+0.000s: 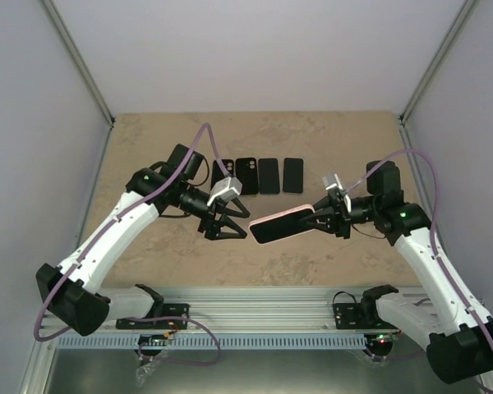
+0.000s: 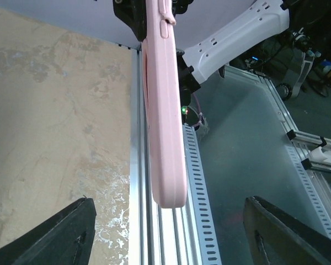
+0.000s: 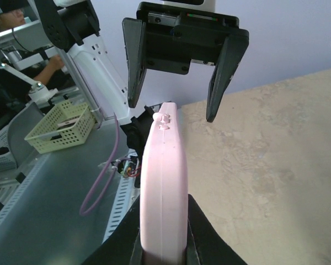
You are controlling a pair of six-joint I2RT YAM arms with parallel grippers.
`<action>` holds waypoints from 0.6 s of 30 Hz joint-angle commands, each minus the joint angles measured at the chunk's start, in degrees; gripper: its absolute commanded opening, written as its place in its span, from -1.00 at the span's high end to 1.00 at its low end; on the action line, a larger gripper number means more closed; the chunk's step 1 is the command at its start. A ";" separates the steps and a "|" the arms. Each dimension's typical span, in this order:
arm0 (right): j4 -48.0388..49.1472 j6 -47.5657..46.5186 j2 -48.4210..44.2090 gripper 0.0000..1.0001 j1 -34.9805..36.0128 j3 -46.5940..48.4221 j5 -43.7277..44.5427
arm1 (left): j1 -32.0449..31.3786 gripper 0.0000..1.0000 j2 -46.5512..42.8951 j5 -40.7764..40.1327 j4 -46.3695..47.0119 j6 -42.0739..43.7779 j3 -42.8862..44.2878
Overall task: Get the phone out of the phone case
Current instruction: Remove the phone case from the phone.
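Top external view: the right gripper point(image 1: 315, 219) holds a pink, flat, round-cornered phone case point(image 1: 281, 224) by its right end. The case is lifted above the beige marbled tabletop point(image 1: 329, 139), roughly midway between the two arms. Its long axis runs nearly level, pointing toward the left gripper point(image 1: 246, 226). Behind it, at the back of the table, four dark flat rectangles point(image 1: 268, 175) lie side by side in a row; the leftmost is partly hidden by the left wrist.

On the right wrist camera, the right gripper point(image 3: 163, 243) has its black fingers point(image 3: 201, 240) pressed against both broad faces of the pink phone case point(image 3: 163, 176), which is seen edge-on with small side buttons near its far end. Opposite it, the left gripper point(image 3: 172, 110) is spread wide. The case's free end sits about level with the fingertips, in the gap, touching neither.

From the left wrist camera, the left gripper point(image 2: 168, 201) has its two dark fingers point(image 2: 60, 237) at the bottom corners, well apart and holding nothing. The pink phone case point(image 2: 165, 110) comes down the middle between them, edge-on. Whether a phone sits inside the case cannot be told from these angles.
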 commanded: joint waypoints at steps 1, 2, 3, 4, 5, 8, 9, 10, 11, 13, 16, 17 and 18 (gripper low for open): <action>6.41 5.57 -1.80 0.99 -0.66 -1.90 -7.03 | 0.35 -0.47 -1.38 2.05 -0.93 2.67 -1.05; 6.53 5.62 -1.80 0.99 -0.70 -2.05 -7.09 | 0.36 -0.45 -1.22 2.77 -0.93 2.63 -1.09; 6.46 5.62 -1.74 0.99 -0.72 -2.08 -7.14 | 0.41 -0.42 -1.13 2.91 -0.81 2.44 -0.88; 6.24 5.62 -1.78 0.99 -0.74 -2.14 -7.18 | 0.35 -0.40 -0.93 2.86 -0.46 1.91 -0.50; 6.13 5.62 -1.68 0.99 -0.72 -2.16 -7.25 | 0.35 -0.38 -0.77 2.82 -0.20 1.54 -0.26; 6.03 5.63 -1.40 0.99 -0.71 -2.07 -7.49 | 0.44 -0.27 -0.44 2.95 1.71 -0.85 -0.20; 6.03 5.63 -1.30 0.99 -0.66 -1.99 -7.57 | 0.38 -0.25 -0.32 3.07 1.85 -1.11 -0.30; 5.96 5.62 -1.14 0.99 -0.66 -1.94 -7.62 | 0.41 -0.23 -0.37 3.11 2.04 -1.35 -0.46; 6.02 5.70 -1.00 0.99 -0.65 -1.97 -7.62 | 0.37 -0.21 -0.41 2.89 2.52 -1.97 -0.58; 5.96 5.71 -0.72 0.99 -0.65 -1.91 -7.71 | 0.38 -0.17 -0.46 2.26 3.53 -2.97 -0.64; 6.09 5.60 -0.46 0.99 -0.56 -1.75 -8.06 | 0.36 -0.14 -0.51 1.48 4.64 -4.29 -0.68; 6.18 5.76 -0.36 0.99 -0.56 -1.74 -8.11 | 0.32 -0.14 -0.52 1.50 4.73 -4.54 -0.68; 6.28 5.87 -0.36 0.99 -0.54 -1.80 -8.07 | 0.41 -0.13 -0.47 1.64 4.74 -4.51 -0.64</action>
